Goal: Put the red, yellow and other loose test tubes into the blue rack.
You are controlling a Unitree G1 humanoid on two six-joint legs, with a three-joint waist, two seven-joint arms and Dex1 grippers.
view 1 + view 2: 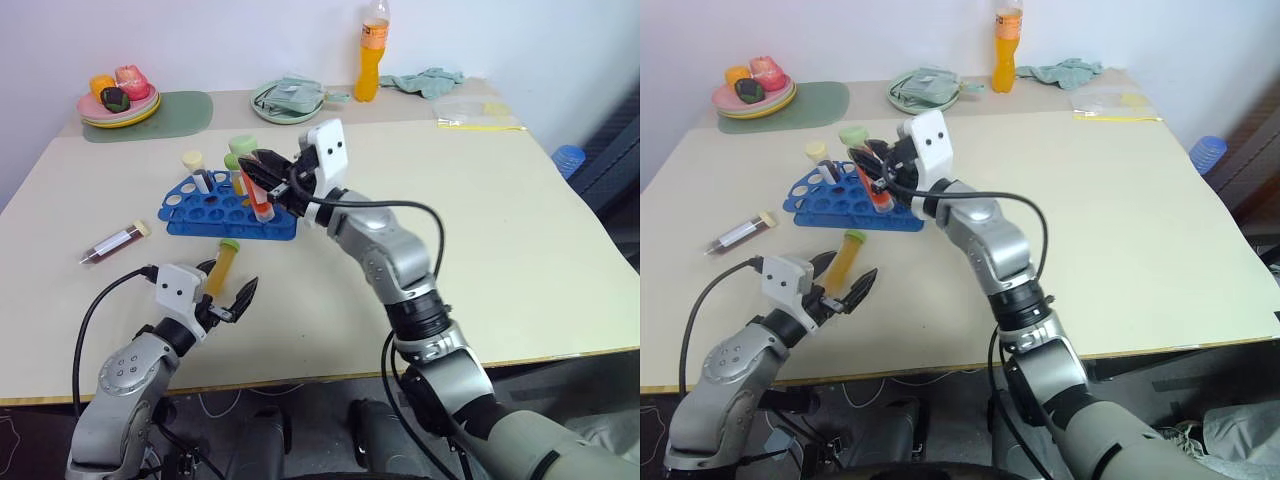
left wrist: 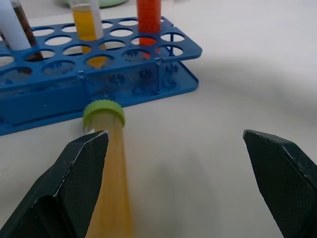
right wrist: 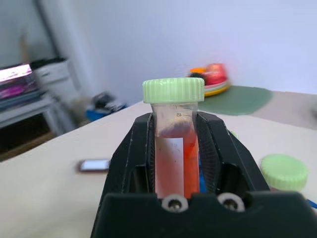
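Tightly pinched: red tube (image 3: 176, 148), right fingers (image 3: 213, 148).

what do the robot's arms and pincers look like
Both arms are silver-grey metal with rounded segments and dark joint rings. Each wrist carries a white boxy block with two small dark dots, and a black cable loops along each arm. The left pincer and right pincer each have two black, pointed, textured fingers.

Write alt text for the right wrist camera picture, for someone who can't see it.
The right gripper is shut on a clear test tube of red-orange liquid with a pale green cap, held upright between its two black fingers. Behind lie the beige table, a green mat and another green cap.
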